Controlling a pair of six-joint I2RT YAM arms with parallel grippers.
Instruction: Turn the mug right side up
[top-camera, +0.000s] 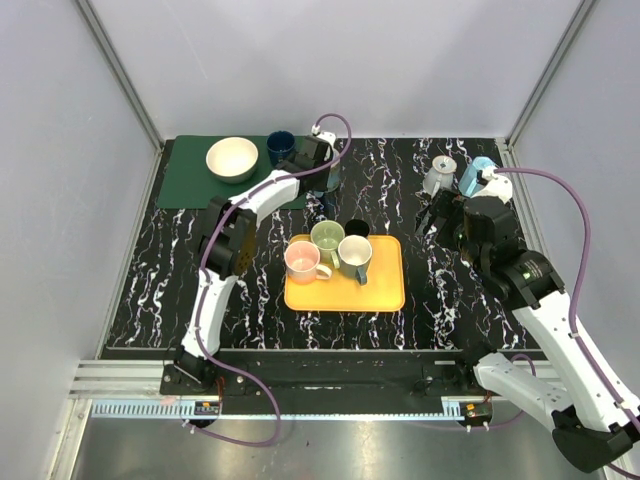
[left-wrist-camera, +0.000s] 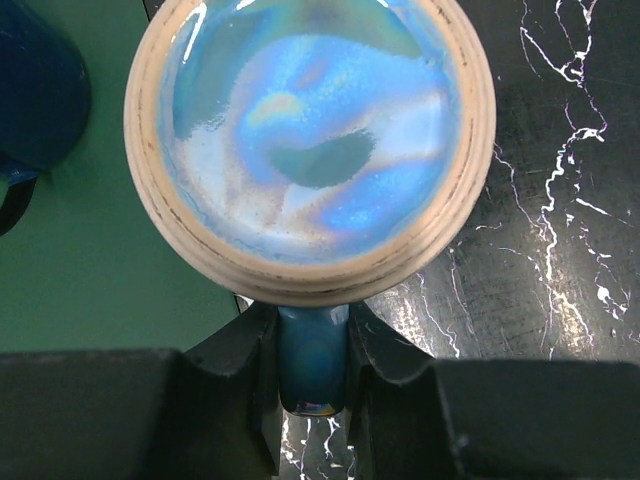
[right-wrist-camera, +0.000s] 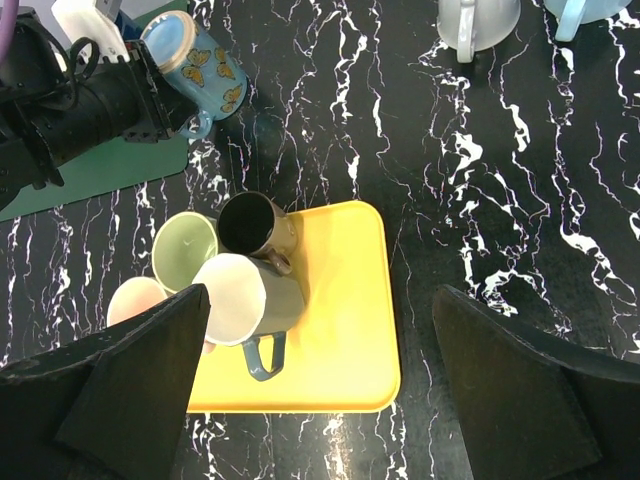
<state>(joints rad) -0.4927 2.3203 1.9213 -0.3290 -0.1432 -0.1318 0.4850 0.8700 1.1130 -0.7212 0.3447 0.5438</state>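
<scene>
Where the left gripper (left-wrist-camera: 313, 385) reaches to the far side of the table (top-camera: 450, 290), its two fingers (left-wrist-camera: 240, 400) are closed on the handle of the butterfly mug (right-wrist-camera: 205, 65), one on each side; the left wrist view looks straight onto the mug's base, an iridescent blue disc ringed by an unglazed tan rim; seen from the right wrist, the mug is tilted, base turned up and outward, over the border between the green mat (top-camera: 190, 185) and the black marbled tabletop; whether it touches the surface cannot be told; on the mat lie a white bowl (top-camera: 231, 158) and, just beside it, a dark blue mug (top-camera: 280, 147); the right gripper (right-wrist-camera: 320, 300) hangs above the table to the right of the yellow tray (top-camera: 385, 290), jaws spread wide and holding nothing; the tray sits at mid-table and carries four mugs clustered in its left half, openings visible from above: a pink mug (top-camera: 300, 260), a green mug (top-camera: 326, 237), a black mug (top-camera: 357, 230) and a cream-lined mug (top-camera: 354, 255) with a blue handle; at the far right of the table a grey mug (top-camera: 438, 177) and a light blue mug (top-camera: 475, 175) stand just beside each other, well apart from the tray
</scene>
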